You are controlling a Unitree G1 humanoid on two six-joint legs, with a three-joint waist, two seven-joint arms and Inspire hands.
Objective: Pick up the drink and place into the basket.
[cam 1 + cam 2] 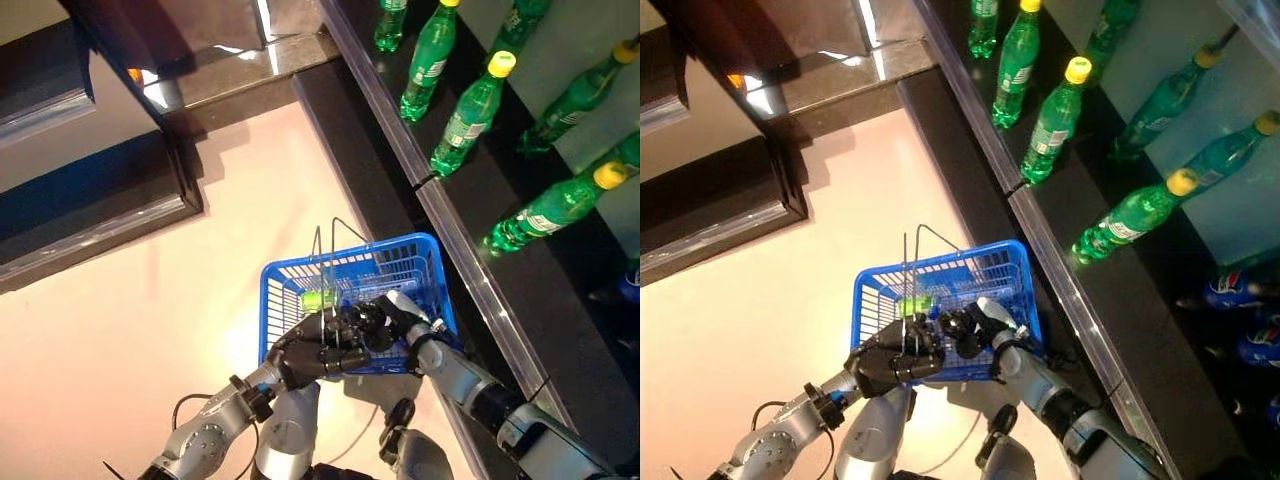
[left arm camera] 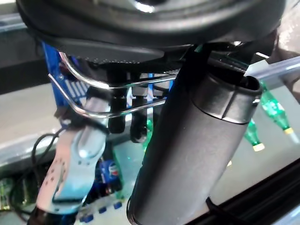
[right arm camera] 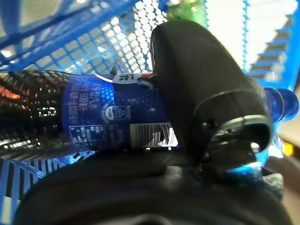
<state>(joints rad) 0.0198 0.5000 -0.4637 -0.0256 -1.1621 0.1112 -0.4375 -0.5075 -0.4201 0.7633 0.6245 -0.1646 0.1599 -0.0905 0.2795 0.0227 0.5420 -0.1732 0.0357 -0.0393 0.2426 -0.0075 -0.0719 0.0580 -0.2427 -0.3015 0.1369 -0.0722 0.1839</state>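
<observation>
Left hand (image 1: 312, 352) curled round blue basket's (image 1: 430, 262) wire handles (image 2: 93, 84), right hand (image 3: 211, 108) inside clamping dark cola bottle (image 3: 108, 117), pale floor (image 1: 150, 310) below, green bottles (image 1: 470, 115) shelved beyond.

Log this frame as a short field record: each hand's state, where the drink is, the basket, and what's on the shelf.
left hand: shut on the wire handles of the basket
right hand: shut on the drink, inside the basket
drink: dark bottle, blue label and cap, lying sideways within the mesh walls
basket: blue, held above the floor
shelf: green bottles with yellow caps
</observation>
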